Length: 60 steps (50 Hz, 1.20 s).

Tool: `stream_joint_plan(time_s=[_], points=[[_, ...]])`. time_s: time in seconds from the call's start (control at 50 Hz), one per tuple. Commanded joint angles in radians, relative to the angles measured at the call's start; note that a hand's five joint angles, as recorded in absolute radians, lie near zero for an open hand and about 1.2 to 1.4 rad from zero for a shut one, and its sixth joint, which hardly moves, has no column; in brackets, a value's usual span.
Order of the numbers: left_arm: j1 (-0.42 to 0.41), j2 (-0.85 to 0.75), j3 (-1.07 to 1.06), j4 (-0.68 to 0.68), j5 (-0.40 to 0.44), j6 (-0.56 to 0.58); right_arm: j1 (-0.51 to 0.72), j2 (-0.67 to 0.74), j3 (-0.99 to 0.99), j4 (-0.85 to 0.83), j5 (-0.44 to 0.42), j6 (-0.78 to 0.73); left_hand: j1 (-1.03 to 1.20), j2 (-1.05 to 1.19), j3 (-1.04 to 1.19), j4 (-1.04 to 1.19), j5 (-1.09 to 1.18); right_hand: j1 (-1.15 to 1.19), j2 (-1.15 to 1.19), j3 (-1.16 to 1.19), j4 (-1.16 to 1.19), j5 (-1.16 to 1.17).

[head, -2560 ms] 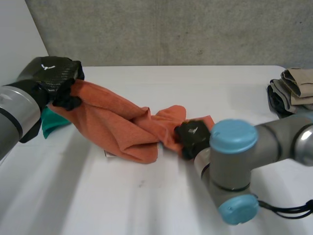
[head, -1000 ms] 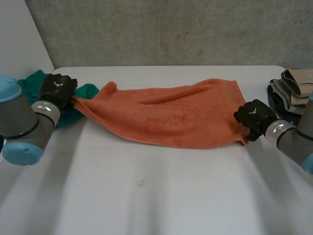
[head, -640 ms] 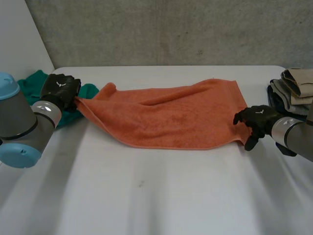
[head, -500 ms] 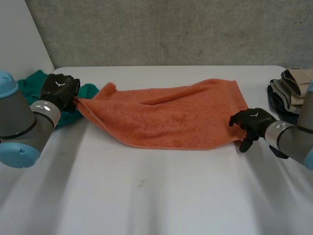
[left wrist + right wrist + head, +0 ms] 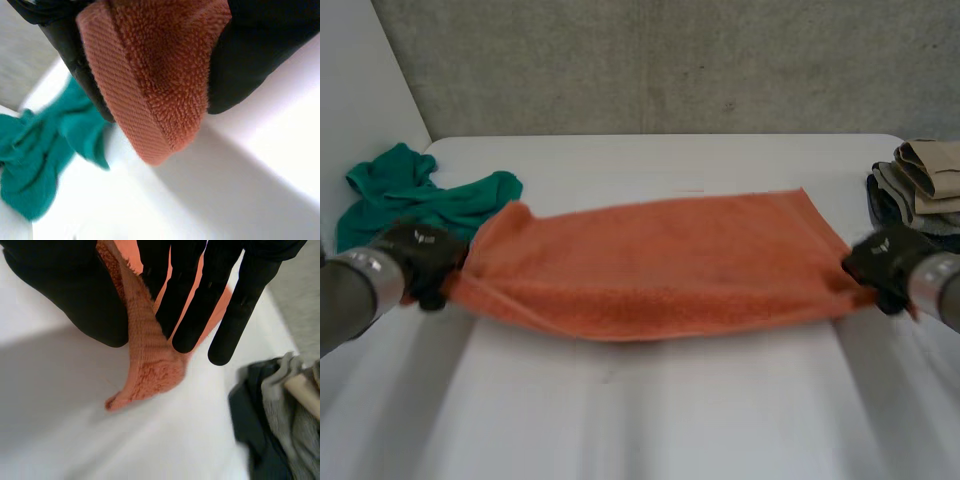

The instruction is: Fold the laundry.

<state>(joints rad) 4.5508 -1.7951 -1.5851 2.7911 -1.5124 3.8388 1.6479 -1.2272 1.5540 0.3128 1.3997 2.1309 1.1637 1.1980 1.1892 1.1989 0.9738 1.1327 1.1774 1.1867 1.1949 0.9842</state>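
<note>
- Orange towel (image 5: 660, 265): stretched between my two hands.
- Left hand (image 5: 420, 258): clamped on its left end.
- Right hand (image 5: 885, 262): pinching its right end.
- Green cloth (image 5: 415, 195): far left.

Left hand (image 5: 420, 252), right hand (image 5: 883, 260): black, small white mark on back; silver-grey wrist cuffs (image 5: 360, 282).

The towel (image 5: 660, 260) is plain orange, the cloth (image 5: 420, 195) teal.

Pretty bare setup: a plain white table (image 5: 650, 420) with a smooth matte top and a rough grey concrete wall (image 5: 670, 65) right behind it. A flat white panel (image 5: 360, 70) stands at the left. The light's soft and even.
</note>
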Motion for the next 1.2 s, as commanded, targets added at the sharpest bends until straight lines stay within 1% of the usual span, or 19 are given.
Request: stream_joint_plan(time_s=[0.02, 0.06, 0.14, 0.22, 0.24, 0.3, 0.32, 0.38, 0.4, 0.46, 0.48, 0.56, 0.6, 0.7, 0.86, 0.94, 1.04, 1.12, 1.2], points=[[0.039, 0.053, -0.038, -0.156, 0.011, 0.303, -0.023, -0.06, 0.067, 0.146, 0.018, -0.218, 0.233, 0.198, 0.207, 0.197, 0.248, 0.264, 0.219, 0.21, 0.201, 0.238], [0.025, 0.039, -0.013, -0.134, 0.009, 0.292, -0.01, -0.031, 0.051, 0.131, 0.025, -0.204, 0.233, 0.198, 0.207, 0.197, 0.248, 0.264, 0.219, 0.21, 0.201, 0.238], [-0.03, -0.064, 0.098, -0.067, -0.011, 0.229, 0.023, 0.058, -0.034, 0.105, 0.053, -0.164, 0.233, 0.198, 0.207, 0.197, 0.248, 0.264, 0.219, 0.21, 0.201, 0.238], [-0.075, -0.174, 0.284, -0.035, -0.043, 0.182, 0.082, 0.149, -0.208, 0.048, 0.104, -0.102, 0.233, 0.198, 0.207, 0.197, 0.248, 0.264, 0.219, 0.21, 0.201, 0.238], [-0.091, -0.208, 0.378, -0.028, -0.051, 0.167, 0.107, 0.181, -0.298, 0.019, 0.132, -0.08, 0.233, 0.198, 0.207, 0.197, 0.248, 0.264, 0.219, 0.21, 0.201, 0.238], [-0.107, -0.25, 0.544, -0.005, -0.06, 0.147, 0.138, 0.215, -0.467, -0.047, 0.18, -0.039, 0.233, 0.198, 0.207, 0.197, 0.248, 0.264, 0.219, 0.21, 0.201, 0.238], [-0.116, -0.271, 0.662, 0.017, -0.066, 0.122, 0.15, 0.225, -0.58, -0.105, 0.203, -0.001, 0.233, 0.198, 0.207, 0.197, 0.248, 0.264, 0.219, 0.21, 0.201, 0.238], [-0.121, -0.267, 0.815, 0.071, -0.069, 0.055, 0.153, 0.226, -0.722, -0.23, 0.217, 0.085, 0.233, 0.198, 0.207, 0.197, 0.248, 0.264, 0.219, 0.21, 0.201, 0.238], [-0.119, -0.254, 0.897, 0.138, -0.074, -0.012, 0.147, 0.218, -0.776, -0.326, 0.214, 0.15, 0.233, 0.198, 0.207, 0.197, 0.248, 0.264, 0.219, 0.21, 0.201, 0.238], [-0.108, -0.221, 0.955, 0.264, -0.081, -0.145, 0.138, 0.183, -0.804, -0.49, 0.208, 0.237, 0.233, 0.198, 0.207, 0.197, 0.248, 0.264, 0.219, 0.21, 0.201, 0.238], [-0.101, -0.199, 0.971, 0.356, -0.086, -0.227, 0.133, 0.151, -0.792, -0.605, 0.203, 0.285, 0.233, 0.198, 0.207, 0.197, 0.248, 0.264, 0.219, 0.21, 0.201, 0.238], [-0.09, -0.179, 0.97, 0.505, -0.094, -0.341, 0.128, 0.091, -0.724, -0.809, 0.191, 0.343, 0.233, 0.198, 0.207, 0.197, 0.248, 0.264, 0.219, 0.21, 0.201, 0.238], [-0.085, -0.184, 0.959, 0.509, -0.095, -0.34, 0.132, 0.078, -0.7, -0.831, 0.18, 0.342, 0.233, 0.198, 0.207, 0.197, 0.248, 0.264, 0.219, 0.21, 0.201, 0.238], [-0.065, -0.202, 0.892, 0.473, -0.098, -0.335, 0.141, 0.071, -0.632, -0.802, 0.148, 0.348, 0.233, 0.198, 0.207, 0.197, 0.248, 0.264, 0.219, 0.21, 0.201, 0.238], [-0.058, -0.23, 0.622, 0.489, -0.063, -0.329, 0.155, 0.121, -0.474, -0.698, 0.101, 0.353, 0.233, 0.198, 0.207, 0.197, 0.248, 0.264, 0.219, 0.21, 0.201, 0.238], [-0.052, -0.297, 0.458, 0.56, -0.01, -0.309, 0.168, 0.178, -0.356, -0.629, 0.078, 0.348, 0.233, 0.198, 0.207, 0.197, 0.248, 0.264, 0.219, 0.21, 0.201, 0.238], [-0.018, -0.415, 0.353, 0.633, 0.015, -0.266, 0.176, 0.256, -0.255, -0.581, 0.071, 0.343, 0.233, 0.198, 0.207, 0.197, 0.248, 0.264, 0.219, 0.21, 0.201, 0.238], [0.013, -0.495, 0.312, 0.633, 0.018, -0.203, 0.176, 0.322, -0.223, -0.56, 0.076, 0.33, 0.233, 0.198, 0.207, 0.197, 0.248, 0.264, 0.219, 0.21, 0.201, 0.238], [0.028, -0.5, 0.287, 0.59, 0.024, -0.104, 0.176, 0.356, -0.222, -0.518, 0.078, 0.305, 0.233, 0.198, 0.207, 0.197, 0.248, 0.264, 0.219, 0.21, 0.201, 0.238]])
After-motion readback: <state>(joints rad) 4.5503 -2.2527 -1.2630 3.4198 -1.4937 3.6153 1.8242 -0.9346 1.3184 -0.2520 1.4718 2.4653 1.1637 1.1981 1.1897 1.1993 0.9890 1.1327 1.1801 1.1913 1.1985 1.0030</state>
